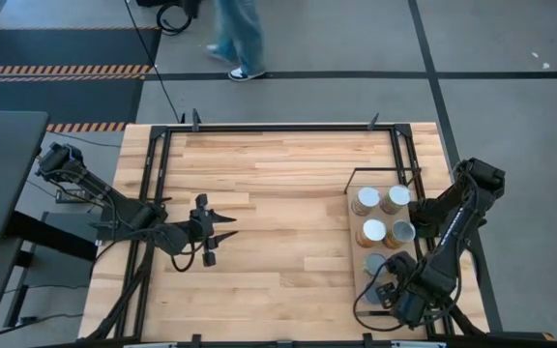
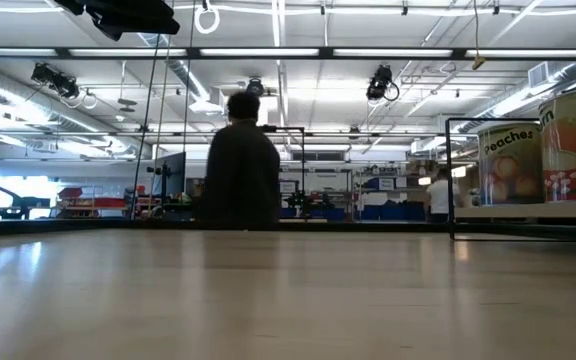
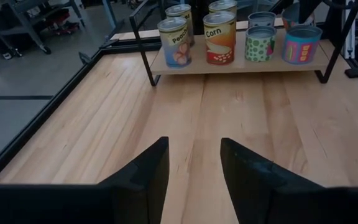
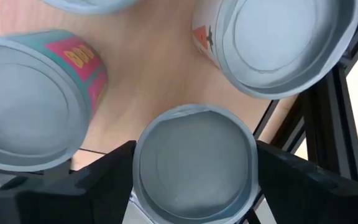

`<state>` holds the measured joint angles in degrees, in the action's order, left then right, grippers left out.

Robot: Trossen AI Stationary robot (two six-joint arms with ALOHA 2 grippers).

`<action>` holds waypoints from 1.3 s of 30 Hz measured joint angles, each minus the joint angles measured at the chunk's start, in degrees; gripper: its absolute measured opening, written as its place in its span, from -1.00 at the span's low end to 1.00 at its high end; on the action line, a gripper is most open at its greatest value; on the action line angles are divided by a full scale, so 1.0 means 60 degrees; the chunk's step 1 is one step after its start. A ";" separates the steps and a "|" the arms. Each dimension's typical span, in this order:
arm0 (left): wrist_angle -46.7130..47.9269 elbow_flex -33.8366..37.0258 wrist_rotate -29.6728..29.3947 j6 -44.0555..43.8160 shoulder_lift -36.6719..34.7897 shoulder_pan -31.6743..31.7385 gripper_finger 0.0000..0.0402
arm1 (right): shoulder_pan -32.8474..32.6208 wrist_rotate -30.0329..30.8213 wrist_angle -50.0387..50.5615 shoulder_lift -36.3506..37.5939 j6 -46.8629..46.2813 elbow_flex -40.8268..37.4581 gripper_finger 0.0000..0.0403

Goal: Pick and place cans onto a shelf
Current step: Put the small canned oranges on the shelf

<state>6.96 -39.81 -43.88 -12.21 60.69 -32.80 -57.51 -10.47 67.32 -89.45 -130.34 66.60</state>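
The shelf [image 1: 350,232] stands at the table's right side, a pale board in a black wire frame. Several cans stand upright on it, among them a peaches can [image 3: 173,42], a corn can [image 3: 219,38] and a teal and pink can [image 4: 36,99]. My right gripper [image 1: 375,293] hangs over the shelf's near end, open around a silver-topped can [image 4: 194,165]. My left gripper [image 1: 216,230] is open and empty above the table's left middle, pointing toward the shelf [image 3: 241,64]. My right gripper has the silver-topped can between its two open fingers, one on each side of its wall just below the top rim [image 4: 138,180]. The fingers come from above, pointing down. The can is upright; whether its bottom stands on the shelf cannot be told.
Other cans [image 4: 284,43] stand close around the one between my right gripper's open fingers. The shelf's black wire frame [image 4: 328,112] runs beside it. A person [image 2: 243,170] stands beyond the table's far edge. Bare tabletop [image 1: 278,193] lies between the two arms.
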 joint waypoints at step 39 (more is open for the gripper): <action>-0.0047 0.0000 0.0036 -0.0003 0.0000 0.0000 -0.25 | -0.0143 -0.0763 -0.1699 0.1293 0.0077 -0.1110 -0.47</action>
<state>6.68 -39.81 -43.66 -12.23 60.69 -32.80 -58.37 -15.05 57.12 -81.69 -129.88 59.94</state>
